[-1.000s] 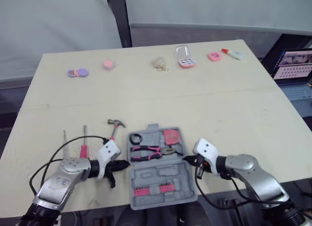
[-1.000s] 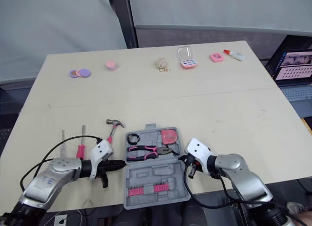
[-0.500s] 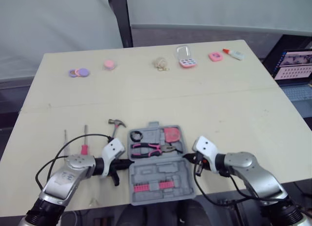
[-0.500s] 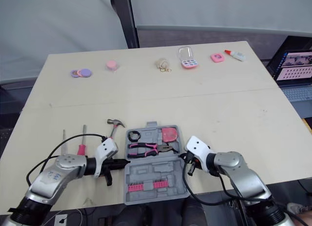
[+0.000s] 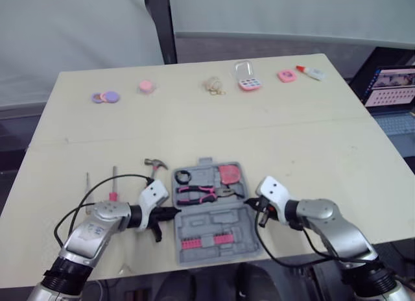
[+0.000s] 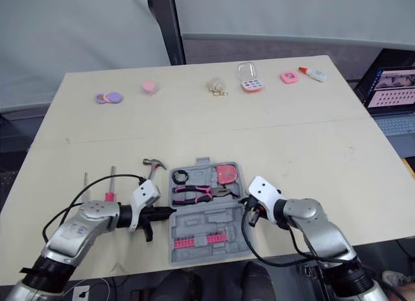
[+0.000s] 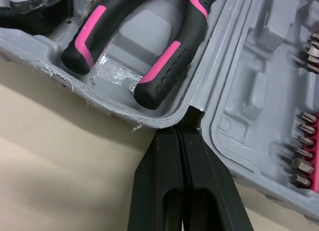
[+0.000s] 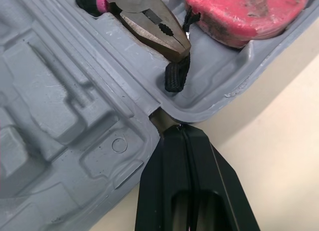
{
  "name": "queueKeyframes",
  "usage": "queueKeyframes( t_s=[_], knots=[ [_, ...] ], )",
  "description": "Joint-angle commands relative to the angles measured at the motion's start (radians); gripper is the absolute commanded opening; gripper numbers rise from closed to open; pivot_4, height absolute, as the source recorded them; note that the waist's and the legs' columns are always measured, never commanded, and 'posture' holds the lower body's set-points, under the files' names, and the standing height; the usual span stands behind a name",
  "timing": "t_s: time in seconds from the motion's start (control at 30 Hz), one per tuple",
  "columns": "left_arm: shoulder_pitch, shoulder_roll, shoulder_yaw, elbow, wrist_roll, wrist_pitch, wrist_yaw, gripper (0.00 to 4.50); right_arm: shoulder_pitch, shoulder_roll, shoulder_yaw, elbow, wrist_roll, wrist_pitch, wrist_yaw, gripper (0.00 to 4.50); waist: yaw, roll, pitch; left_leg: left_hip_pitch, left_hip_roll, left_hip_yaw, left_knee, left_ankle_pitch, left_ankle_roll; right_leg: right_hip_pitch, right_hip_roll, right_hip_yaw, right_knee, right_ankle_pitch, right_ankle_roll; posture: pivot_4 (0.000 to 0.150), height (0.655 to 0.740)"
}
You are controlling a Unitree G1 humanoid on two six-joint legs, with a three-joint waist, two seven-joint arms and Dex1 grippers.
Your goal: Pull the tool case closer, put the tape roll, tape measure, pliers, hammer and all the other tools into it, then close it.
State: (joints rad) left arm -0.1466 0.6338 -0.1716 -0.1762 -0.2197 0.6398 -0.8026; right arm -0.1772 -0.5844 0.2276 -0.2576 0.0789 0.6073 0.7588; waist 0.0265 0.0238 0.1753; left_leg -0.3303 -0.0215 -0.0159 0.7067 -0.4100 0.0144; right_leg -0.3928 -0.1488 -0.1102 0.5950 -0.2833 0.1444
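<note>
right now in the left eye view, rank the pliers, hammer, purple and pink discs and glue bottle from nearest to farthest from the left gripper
From the left gripper:
1. pliers, in the tool case right beside it.
2. hammer, lying just beyond it.
3. purple and pink discs, far side, towards the left.
4. glue bottle, far right corner.

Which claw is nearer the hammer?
Left. The left claw is at the left edge of the case, by the hammer; the right claw is at its right edge.
</note>
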Motion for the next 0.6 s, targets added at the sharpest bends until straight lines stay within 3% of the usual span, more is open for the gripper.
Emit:
queueKeyframes(
  t_s=[0.03,0.6],
  knots=[
    [-0.017,-0.023,-0.018,0.042,0.035,-0.023,0.033,0.03,-0.017,0.029,0.012,0.0,0.006,-0.032,-0.01,0.0,0.0,0.0,0.0,0.0,0.0,0.0,0.0,0.0,0.0,0.0,0.0,0.0,0.0,0.0,0.0,0.15,0.74],
    [-0.085,-0.053,-0.011,0.13,0.075,-0.069,0.06,0.03,-0.032,0.052,0.011,0.021,-0.022,-0.033,-0.018,0.0,0.001,0.002,-0.002,0.0,0.0,0.0,0.003,0.0,0.0,0.0,0.0,0.0,0.002,0.0,0.0,0.15,0.74]
  ],
)
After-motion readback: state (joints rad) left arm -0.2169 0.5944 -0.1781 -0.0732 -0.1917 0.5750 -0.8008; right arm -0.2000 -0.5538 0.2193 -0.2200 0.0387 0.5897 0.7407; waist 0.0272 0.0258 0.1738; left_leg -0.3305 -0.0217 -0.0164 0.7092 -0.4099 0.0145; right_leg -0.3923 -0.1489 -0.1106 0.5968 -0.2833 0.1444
